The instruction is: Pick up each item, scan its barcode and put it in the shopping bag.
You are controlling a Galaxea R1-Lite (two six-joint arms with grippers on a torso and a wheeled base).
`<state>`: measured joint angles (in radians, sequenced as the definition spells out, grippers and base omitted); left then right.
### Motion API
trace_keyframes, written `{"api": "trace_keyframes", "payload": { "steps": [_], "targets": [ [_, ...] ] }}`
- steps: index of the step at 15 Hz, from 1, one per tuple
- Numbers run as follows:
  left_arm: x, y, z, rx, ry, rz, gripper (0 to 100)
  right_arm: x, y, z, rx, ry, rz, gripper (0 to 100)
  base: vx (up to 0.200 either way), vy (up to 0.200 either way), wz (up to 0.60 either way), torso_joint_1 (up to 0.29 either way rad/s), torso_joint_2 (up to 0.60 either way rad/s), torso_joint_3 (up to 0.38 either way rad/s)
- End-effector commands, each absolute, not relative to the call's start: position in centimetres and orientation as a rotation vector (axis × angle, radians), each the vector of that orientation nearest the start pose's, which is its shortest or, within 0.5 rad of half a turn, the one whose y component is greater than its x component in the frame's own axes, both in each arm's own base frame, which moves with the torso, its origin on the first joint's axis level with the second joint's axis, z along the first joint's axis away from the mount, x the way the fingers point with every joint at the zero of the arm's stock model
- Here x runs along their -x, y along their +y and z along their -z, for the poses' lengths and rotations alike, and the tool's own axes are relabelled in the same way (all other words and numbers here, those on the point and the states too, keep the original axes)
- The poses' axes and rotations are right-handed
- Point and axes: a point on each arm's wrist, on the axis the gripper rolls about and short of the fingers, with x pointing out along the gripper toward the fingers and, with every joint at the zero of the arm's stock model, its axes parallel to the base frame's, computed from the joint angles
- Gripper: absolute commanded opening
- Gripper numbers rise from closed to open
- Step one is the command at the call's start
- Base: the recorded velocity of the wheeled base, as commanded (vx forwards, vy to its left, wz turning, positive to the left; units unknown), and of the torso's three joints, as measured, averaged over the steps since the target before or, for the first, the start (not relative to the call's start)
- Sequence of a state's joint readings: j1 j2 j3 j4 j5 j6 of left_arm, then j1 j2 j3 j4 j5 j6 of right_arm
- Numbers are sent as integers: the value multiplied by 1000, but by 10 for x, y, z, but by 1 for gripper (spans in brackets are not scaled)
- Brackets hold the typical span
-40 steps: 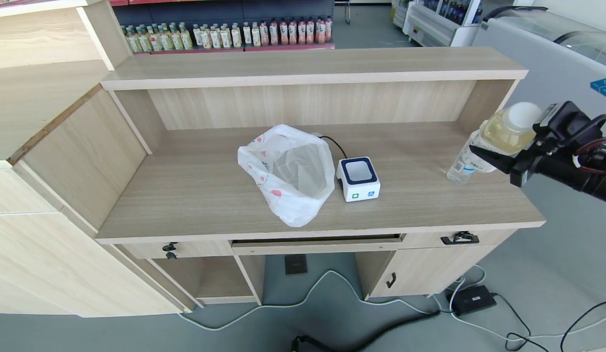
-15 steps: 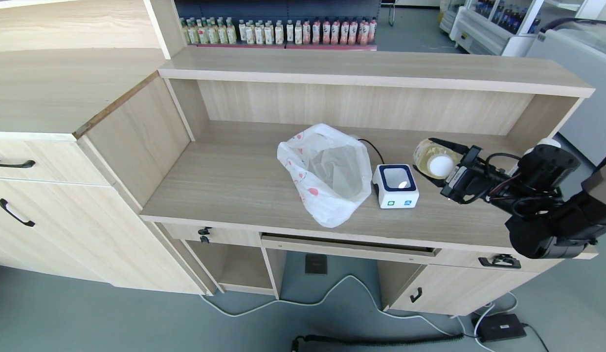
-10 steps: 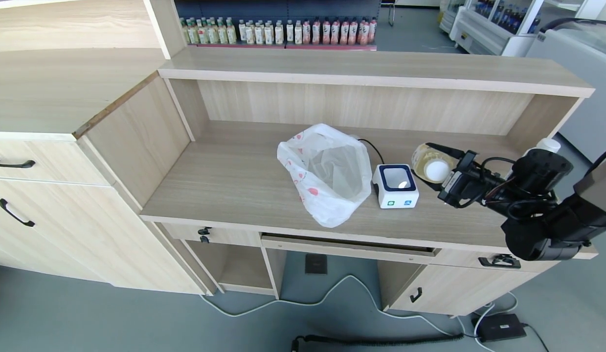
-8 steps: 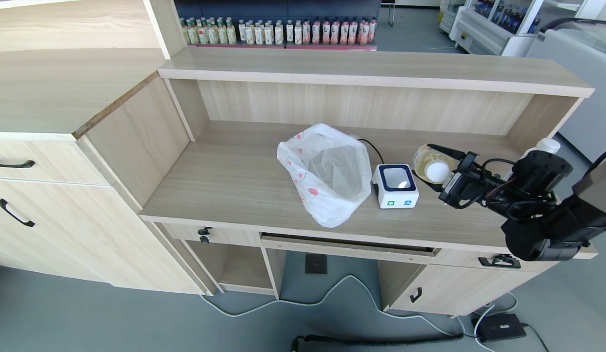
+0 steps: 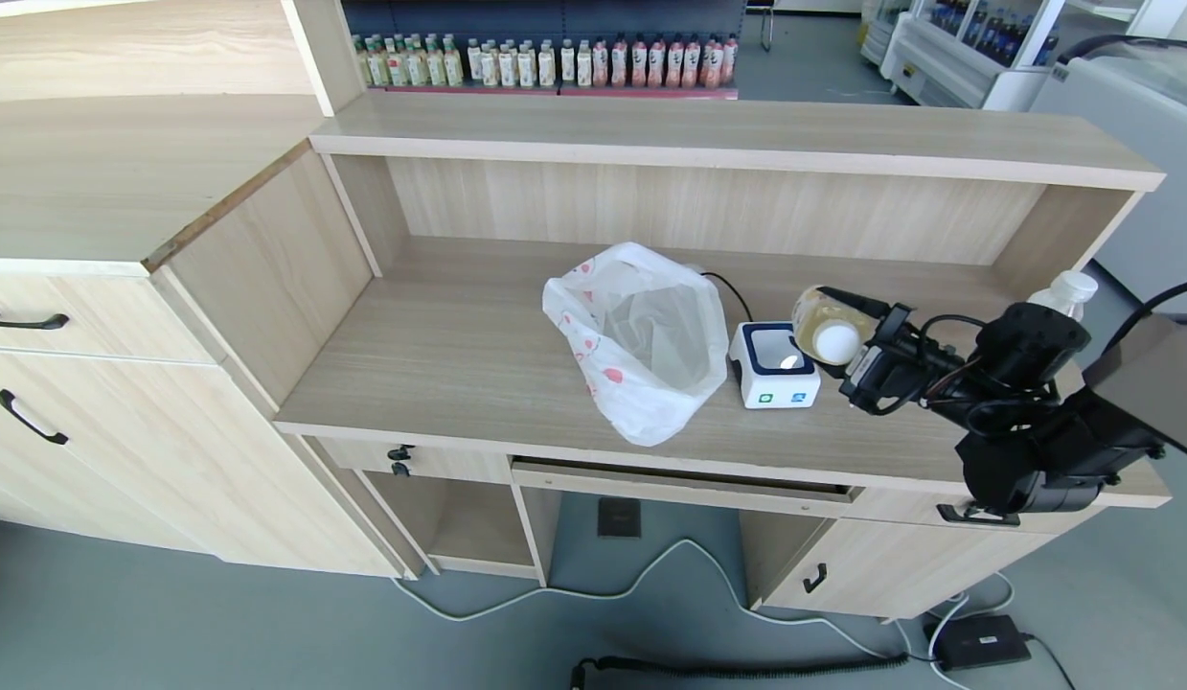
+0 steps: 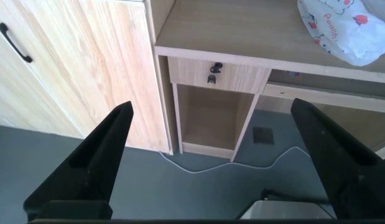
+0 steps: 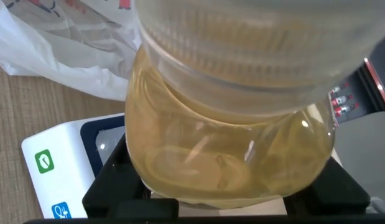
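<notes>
Clenching the tilted yellow drink bottle in the right gripper — just right of the scanner; left gripper splayed wide, well left of the scanner.

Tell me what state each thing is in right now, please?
Shopping bag: mouth open, slumped on counter.
Scanner: resting on counter.
Yellow bottle: capped, tipped sideways, held off the counter.
Right pincer: shut on yellow bottle.
Left pincer: open, empty.
Clear bottle: capped, upright.
</notes>
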<state>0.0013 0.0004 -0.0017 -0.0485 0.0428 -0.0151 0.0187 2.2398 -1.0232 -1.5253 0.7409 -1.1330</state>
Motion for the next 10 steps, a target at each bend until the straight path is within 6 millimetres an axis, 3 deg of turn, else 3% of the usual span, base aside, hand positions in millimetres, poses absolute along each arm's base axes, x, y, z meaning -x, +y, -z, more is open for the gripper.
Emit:
{"api": "trace_keyframes", "payload": {
  "steps": [1, 10],
  "targets": [
    [23, 1, -81, 16, -51, -44, 100, -412, 24, -123, 1177, -694, -513, 0, 0, 0, 0, 0, 0, 0],
    [23, 1, -81, 16, -51, -44, 100, -428, 41, -110, 1140, -713, -548, 0, 0, 0, 0, 0, 0, 0]
  ]
}}
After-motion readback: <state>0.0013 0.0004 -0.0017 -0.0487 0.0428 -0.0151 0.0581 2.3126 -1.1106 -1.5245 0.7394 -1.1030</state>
